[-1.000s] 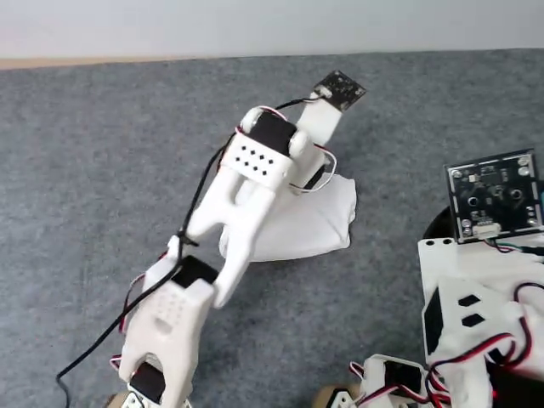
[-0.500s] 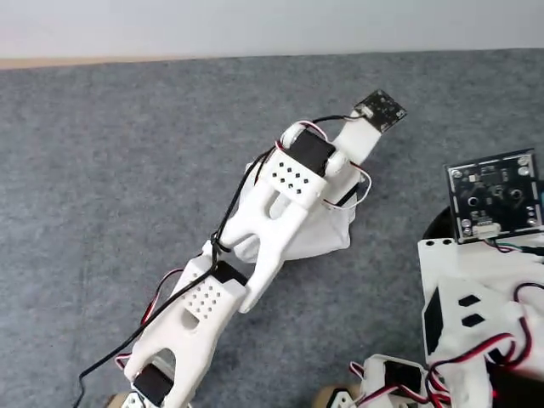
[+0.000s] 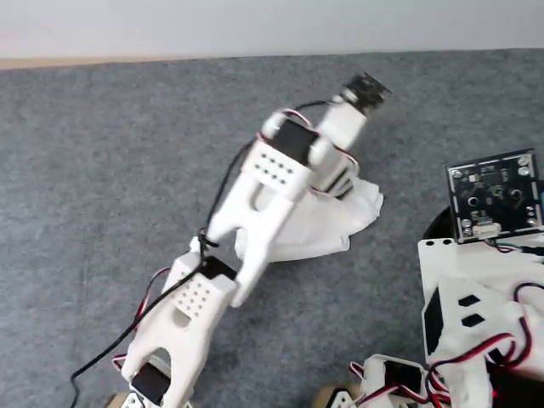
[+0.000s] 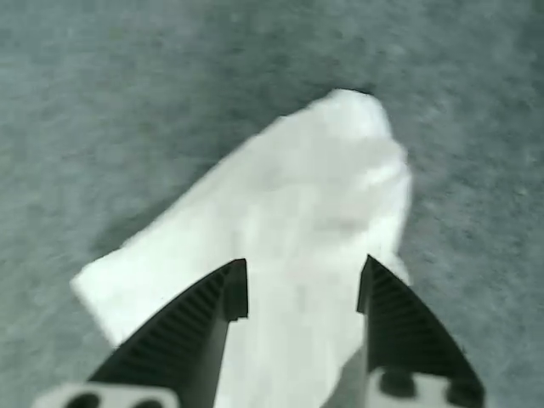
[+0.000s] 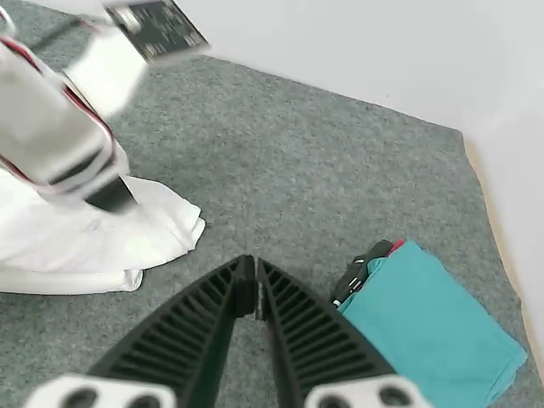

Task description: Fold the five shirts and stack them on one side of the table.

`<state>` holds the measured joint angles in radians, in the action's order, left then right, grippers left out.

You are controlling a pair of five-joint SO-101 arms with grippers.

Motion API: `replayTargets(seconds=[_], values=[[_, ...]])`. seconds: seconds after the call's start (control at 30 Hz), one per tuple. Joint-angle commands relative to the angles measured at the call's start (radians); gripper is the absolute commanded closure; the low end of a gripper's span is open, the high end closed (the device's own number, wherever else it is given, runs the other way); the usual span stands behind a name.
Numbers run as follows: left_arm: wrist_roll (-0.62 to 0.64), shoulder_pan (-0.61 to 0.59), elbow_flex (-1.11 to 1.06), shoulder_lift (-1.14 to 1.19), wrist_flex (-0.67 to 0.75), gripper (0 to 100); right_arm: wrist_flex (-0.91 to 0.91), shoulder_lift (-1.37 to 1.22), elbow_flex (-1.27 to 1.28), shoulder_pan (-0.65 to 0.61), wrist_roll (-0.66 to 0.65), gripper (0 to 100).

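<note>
By what can be counted here, the task looks not yet done. A folded teal cotton shirt (image 5: pixel 429 319) lies flat near the far corner of the worktop, with something dark marked with red (image 5: pixel 367 265) showing at its edge; whether that is another shirt I cannot tell. A crumpled white fabric shirt (image 3: pixel 327 223) sits near the middle, gathered into a rough, lumpy fold rather than a neat one, and well apart from the teal one. It probably needs tidying and then carrying over to join the teal one, and no other unfolded shirt is in view. The left gripper (image 4: pixel 304 263) hangs just over the white shirt with its jaws apart, cloth visible between them but not pinched. The right gripper (image 5: pixel 255 263) is held above bare covering between the two shirts, jaws together on nothing. The worktop (image 3: pixel 102 170) is covered in grey, felt-like carpet. A plain white wall (image 3: pixel 255 25) runs along the back, with a thin pale wooden edge showing where they meet.
</note>
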<state>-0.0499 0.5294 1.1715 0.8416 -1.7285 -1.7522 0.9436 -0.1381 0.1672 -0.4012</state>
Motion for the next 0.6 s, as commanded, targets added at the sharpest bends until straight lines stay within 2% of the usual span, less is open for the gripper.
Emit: replayTargets(seconds=[0.0, 0.13, 0.37, 0.47, 0.57], values=[[-0.003, -0.081, 0.031, -0.092, -0.026, 79, -0.038, -0.001, -0.002, 0.013, -0.009, 98.9], [-0.002, -0.181, -0.007, -0.133, -0.028, 80, -0.030, -0.007, 0.032, 0.012, -0.006, 98.9], [-0.015, -0.301, -0.288, -0.333, -0.028, 100, -0.027, -0.008, 0.203, 0.010, -0.006, 98.9], [-0.032, -0.302, -0.432, -0.397, -0.023, 99, -0.027, -0.008, 0.236, 0.010, -0.008, 98.9], [-0.031, -0.298, -0.486, -0.407, -0.008, 99, -0.018, -0.008, 0.247, 0.010, -0.008, 98.9]])
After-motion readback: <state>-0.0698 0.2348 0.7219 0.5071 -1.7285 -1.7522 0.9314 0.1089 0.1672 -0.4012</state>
